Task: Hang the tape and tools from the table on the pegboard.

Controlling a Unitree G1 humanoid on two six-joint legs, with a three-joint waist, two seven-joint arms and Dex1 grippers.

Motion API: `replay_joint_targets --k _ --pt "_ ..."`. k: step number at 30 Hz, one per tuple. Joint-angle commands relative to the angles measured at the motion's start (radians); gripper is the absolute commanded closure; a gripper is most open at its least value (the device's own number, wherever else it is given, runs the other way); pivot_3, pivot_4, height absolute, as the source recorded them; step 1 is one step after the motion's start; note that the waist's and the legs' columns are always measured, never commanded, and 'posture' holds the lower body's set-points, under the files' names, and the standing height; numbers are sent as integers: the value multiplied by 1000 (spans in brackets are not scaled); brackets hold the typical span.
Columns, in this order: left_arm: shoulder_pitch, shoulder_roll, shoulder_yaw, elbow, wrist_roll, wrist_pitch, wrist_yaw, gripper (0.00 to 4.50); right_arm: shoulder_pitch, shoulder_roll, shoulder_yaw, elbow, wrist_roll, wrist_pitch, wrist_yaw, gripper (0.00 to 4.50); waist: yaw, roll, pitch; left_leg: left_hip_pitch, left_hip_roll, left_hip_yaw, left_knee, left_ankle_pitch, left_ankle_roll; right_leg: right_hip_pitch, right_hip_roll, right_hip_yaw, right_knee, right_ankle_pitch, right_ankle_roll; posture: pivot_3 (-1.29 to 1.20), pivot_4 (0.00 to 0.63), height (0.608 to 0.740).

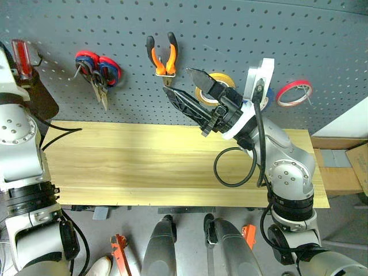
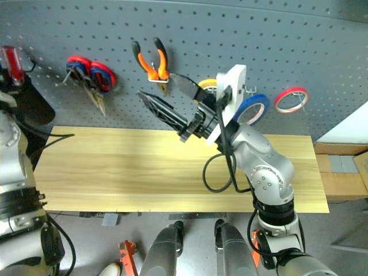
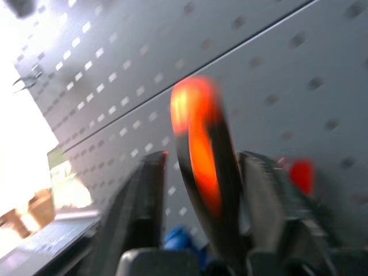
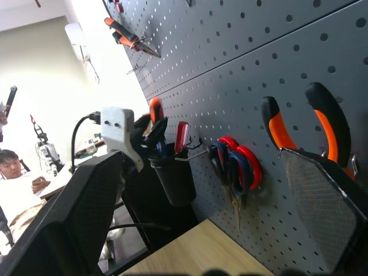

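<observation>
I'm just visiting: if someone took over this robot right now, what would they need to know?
Right gripper: open, empty, raised in front of the pegboard.
Left gripper: up at the black cup on the pegboard, with the orange-and-black screwdriver; grip unclear.
Done: pliers and blue tape hang on the pegboard. No tools lie on the table.
Left: confirm the screwdriver sits in the cup; I can't pick out the black scissors, so check for them.

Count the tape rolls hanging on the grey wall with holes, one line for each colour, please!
Yellow tape roll: 1
Blue tape roll: 1
Red tape roll: 1
Total: 3
</observation>
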Motion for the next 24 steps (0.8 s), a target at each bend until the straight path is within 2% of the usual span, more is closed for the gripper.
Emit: replay_joint_targets --k 1,3,4,12,14,18,20,24 --pt "10 6 41 -91 -1 19 12 953 -1 1 2 -26 5 -23 9 0 2 -1 0 0 0 0 0 0 0 0 0 0 2 0 0 203 315 740" --pt "15 6 45 -103 0 30 14 194 -3 1 2 -23 2 -24 12 0 2 -1 -1 1 -1 0 1 1 1 0 0 1 5 0 0 203 316 740" --pt "17 6 47 -109 1 36 15 49 -3 1 3 -22 1 -24 13 0 2 -1 -1 2 -1 0 1 1 2 0 -1 0 6 0 0 202 317 740" --pt "5 -34 41 -207 -42 75 -7 49 1 -24 2 -36 -2 -23 30 0 2 -1 -1 3 -1 -1 0 10 0 0 0 -4 10 0 0 196 313 740" --pt "-17 -45 11 -267 -80 75 -50 49 5 -61 -4 -54 -1 -14 52 0 2 -1 -1 3 -1 -1 0 12 0 1 0 -4 10 0 -1 192 315 740" --pt "8 -67 -74 -415 -86 123 -117 49 78 -207 8 -110 -57 4 91 0 13 -2 -1 3 -1 0 0 13 0 2 -1 -5 9 0 0 188 317 740" --pt "48 -108 -114 -501 -100 185 -132 49 122 -259 8 -134 -93 6 72 0 19 -2 -1 3 -2 0 0 13 0 2 -1 -4 9 0 0 188 317 740" --pt "185 -278 -208 -674 -140 391 -103 49 202 -306 2 -186 -146 31 2 0 16 -2 -2 4 -2 0 -1 13 0 2 -1 -2 10 0 0 182 318 740"
